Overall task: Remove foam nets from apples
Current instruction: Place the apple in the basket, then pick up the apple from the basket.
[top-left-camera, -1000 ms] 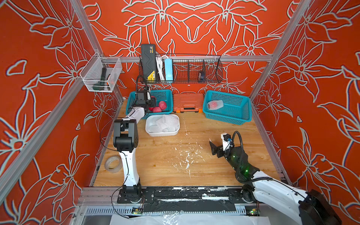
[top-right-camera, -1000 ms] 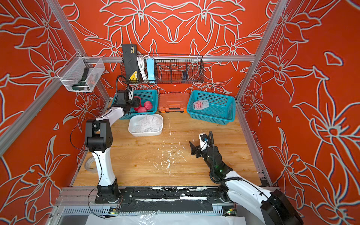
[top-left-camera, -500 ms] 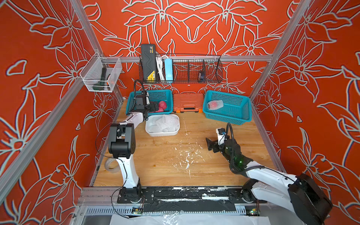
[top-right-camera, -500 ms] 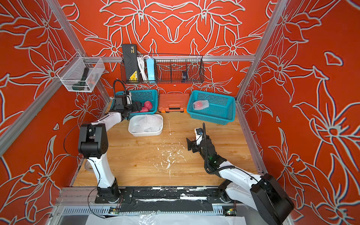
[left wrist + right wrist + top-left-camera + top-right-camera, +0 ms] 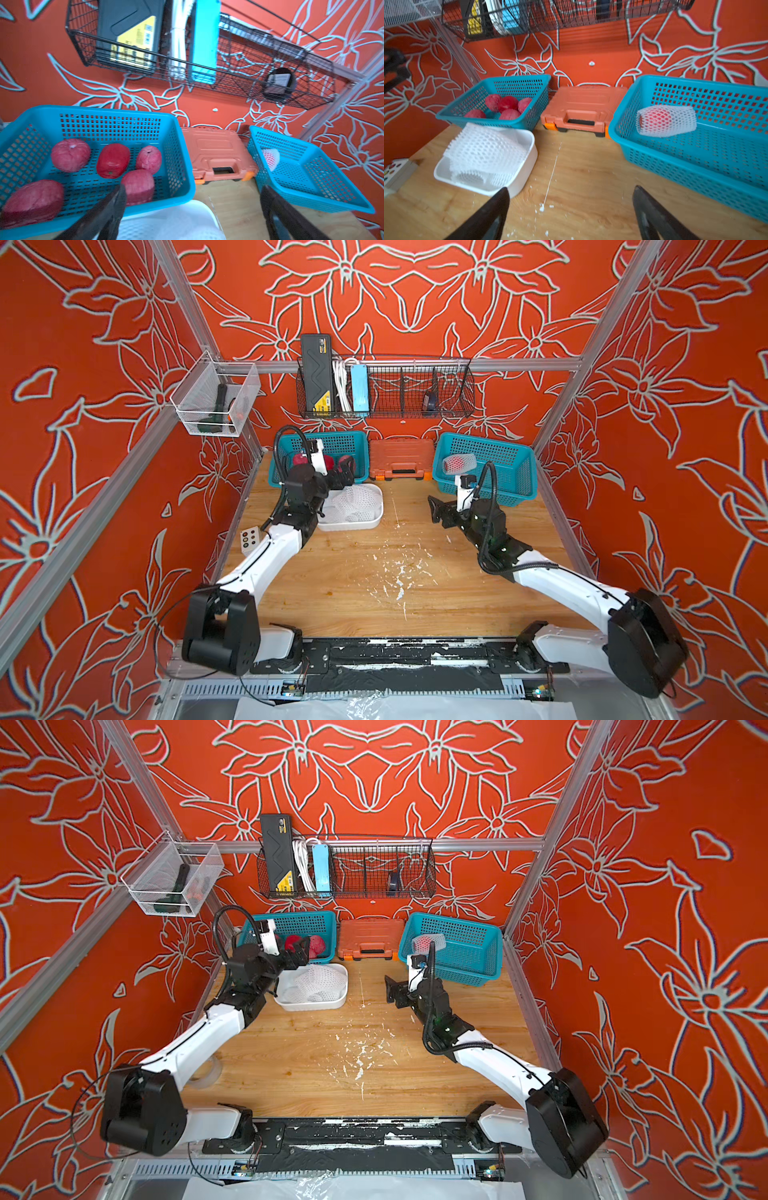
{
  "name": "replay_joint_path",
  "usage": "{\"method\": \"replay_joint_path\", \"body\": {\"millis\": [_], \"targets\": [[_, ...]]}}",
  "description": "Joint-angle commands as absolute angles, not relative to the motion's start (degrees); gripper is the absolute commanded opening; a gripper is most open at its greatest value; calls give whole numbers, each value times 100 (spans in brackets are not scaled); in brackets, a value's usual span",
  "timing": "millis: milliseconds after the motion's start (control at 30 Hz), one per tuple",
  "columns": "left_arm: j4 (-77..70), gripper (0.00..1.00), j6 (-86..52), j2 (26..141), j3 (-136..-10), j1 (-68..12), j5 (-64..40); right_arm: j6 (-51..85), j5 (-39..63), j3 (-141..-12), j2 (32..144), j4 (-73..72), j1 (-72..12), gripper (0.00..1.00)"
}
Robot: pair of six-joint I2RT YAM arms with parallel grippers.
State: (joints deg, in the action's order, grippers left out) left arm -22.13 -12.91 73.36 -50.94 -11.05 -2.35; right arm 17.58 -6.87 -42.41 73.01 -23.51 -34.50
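right claw (image 5: pixel 571 191) is hanging jaws apart, empty, high over the bare table (image 5: pixel 581 166). The left claw (image 5: pixel 193 189) is also gaping and empty, hovering over the far edge of the white tray (image 5: pixel 529 164), where shed foam nets (image 5: pixel 483 149) are piling up. Farther back, five bare apples (image 5: pixel 113 160) are sitting in the left basket (image 5: pixel 178 166), so I'm reading this as nearly done. One netted apple (image 5: pixel 656 119) is lying on its side in the right basket (image 5: pixel 695 178), its net (image 5: pixel 683 120) overhanging at one end. Next move is looking like the right claw going over the front rim and pinching that loose overhang, not the fruit. The basket wall is standing in the way. The orange case (image 5: pixel 581 108) between the baskets isn't. The wire shelf (image 5: pixel 384 389) is hanging over the back, so watch height.
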Motion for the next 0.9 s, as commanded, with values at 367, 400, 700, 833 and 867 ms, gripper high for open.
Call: {"method": "replay_joint_path", "body": {"millis": [367,400,700,833,867], "targets": [[-2677,98,-1464,6168,-3701,-3602,631,1852,360,-7886,9591,156,-1999,95],[-2656,98,-1487,6229,-3639,-3752,676,1854,444,-8092,9744,341,-1849,95],[-2563,97,-1528,6875,-3385,-4318,298,2197,1001,-10352,11547,2268,-789,96],[-2651,98,-1480,6993,-3278,-4324,206,2716,1323,-11149,12349,2499,-491,96],[-2621,97,-1460,7034,-3295,-4326,213,2821,1289,-11423,12533,2685,-443,96]]}}
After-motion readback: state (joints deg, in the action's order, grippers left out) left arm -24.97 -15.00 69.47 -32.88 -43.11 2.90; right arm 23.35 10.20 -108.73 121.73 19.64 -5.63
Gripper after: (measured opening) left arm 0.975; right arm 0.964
